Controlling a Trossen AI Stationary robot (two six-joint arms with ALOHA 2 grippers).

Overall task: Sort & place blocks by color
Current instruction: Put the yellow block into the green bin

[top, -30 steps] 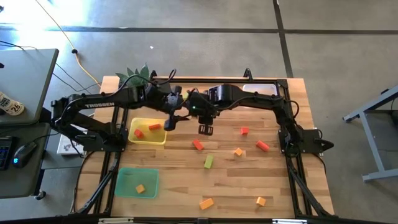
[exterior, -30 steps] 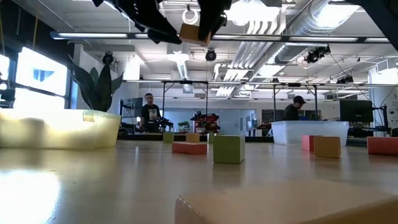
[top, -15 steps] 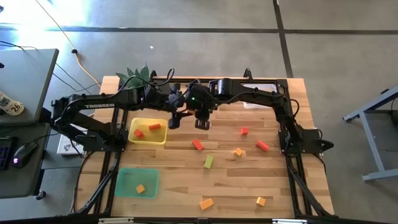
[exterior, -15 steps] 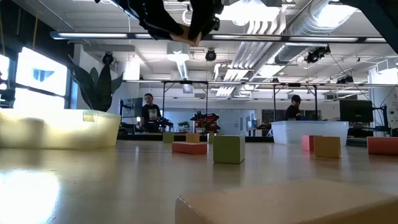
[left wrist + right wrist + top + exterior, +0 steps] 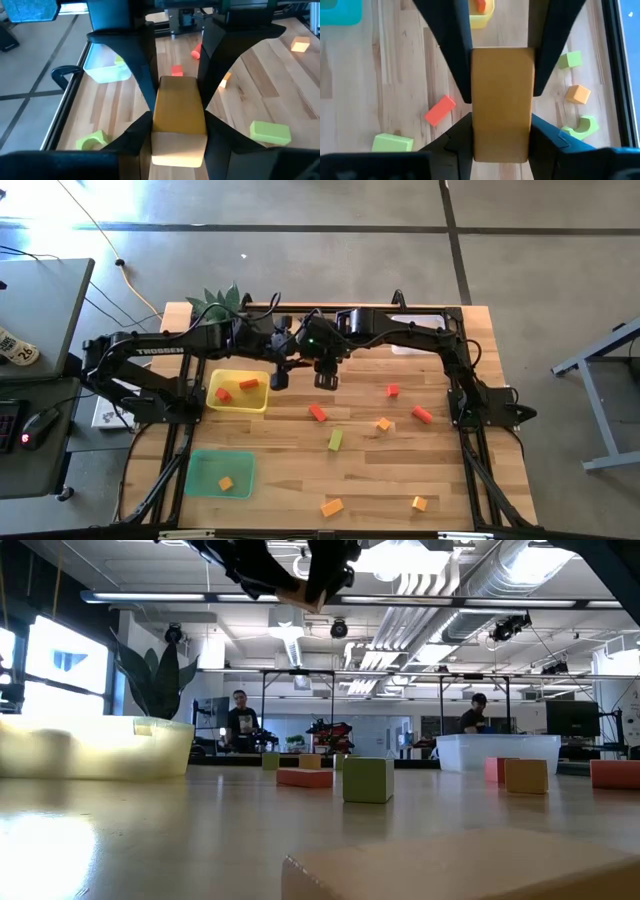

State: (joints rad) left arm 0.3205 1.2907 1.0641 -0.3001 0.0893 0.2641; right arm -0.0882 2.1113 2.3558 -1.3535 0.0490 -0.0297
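Both claws now clamp orange block (image 5: 179,117)

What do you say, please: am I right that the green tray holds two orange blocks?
Not quite: the green tray holds one orange block, not two, as the high view shows.

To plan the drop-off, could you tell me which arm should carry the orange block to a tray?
Left. The left claw and right claw both hold the orange block, but the yellow tray and green tray lie on the left arm's side.
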